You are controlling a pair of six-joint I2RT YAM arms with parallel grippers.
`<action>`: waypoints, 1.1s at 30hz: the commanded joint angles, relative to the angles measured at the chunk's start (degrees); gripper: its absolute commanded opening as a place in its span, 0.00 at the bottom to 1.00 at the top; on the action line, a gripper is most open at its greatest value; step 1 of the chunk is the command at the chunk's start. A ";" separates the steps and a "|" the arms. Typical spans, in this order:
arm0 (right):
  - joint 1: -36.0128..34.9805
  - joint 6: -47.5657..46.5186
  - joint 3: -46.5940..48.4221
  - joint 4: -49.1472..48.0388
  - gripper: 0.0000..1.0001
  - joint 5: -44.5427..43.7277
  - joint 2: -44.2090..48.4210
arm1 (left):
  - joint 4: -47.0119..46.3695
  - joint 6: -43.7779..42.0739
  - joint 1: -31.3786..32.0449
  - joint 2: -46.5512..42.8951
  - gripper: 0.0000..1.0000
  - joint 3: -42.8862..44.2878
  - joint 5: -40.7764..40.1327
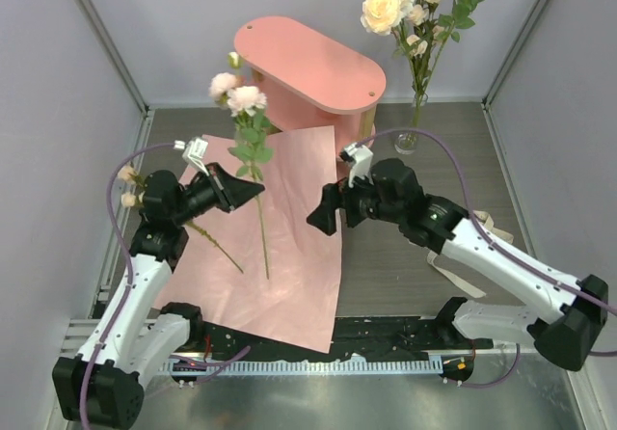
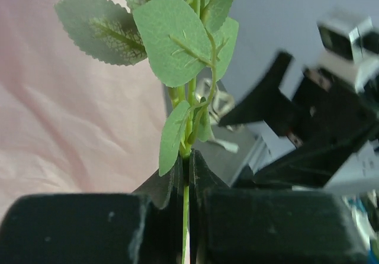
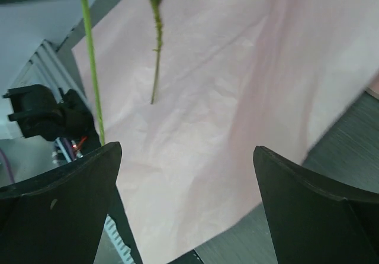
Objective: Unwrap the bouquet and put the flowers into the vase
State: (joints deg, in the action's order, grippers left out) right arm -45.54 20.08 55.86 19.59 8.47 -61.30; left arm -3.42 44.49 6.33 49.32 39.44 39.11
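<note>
Green and thin, the stem we clamp in the left gripper could swivel or slip. The right gripper gapes empty; the crowded vase invites a miss.

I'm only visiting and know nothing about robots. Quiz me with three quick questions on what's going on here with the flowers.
1. True or false: the right fingers are clamped on a flower.
2. Where does the vase stand? A) on top of the pink shelf B) on the table, beside the shelf's right end C) held in the right fingers
3. Fill in: the left fingers are shut on a rose, gripping its ____.

Key: 1 false, they stand open and empty; 2 B; 3 stem.
</note>
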 commanded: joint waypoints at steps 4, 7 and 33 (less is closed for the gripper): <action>-6.65 -2.41 14.80 -6.05 1.00 9.74 -10.77 | 0.08 -10.56 10.54 -2.12 0.00 1.52 8.87; -7.02 2.15 16.13 -10.79 0.93 4.66 -11.74 | 2.54 -11.79 10.64 -2.56 0.00 2.04 10.10; -7.02 12.36 8.84 -21.19 0.01 -7.04 -8.85 | 6.73 -11.00 14.68 -6.08 0.24 2.39 10.64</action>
State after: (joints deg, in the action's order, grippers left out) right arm -52.64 33.50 67.09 -3.07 6.44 -73.54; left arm 0.38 35.57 20.73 44.34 39.59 50.78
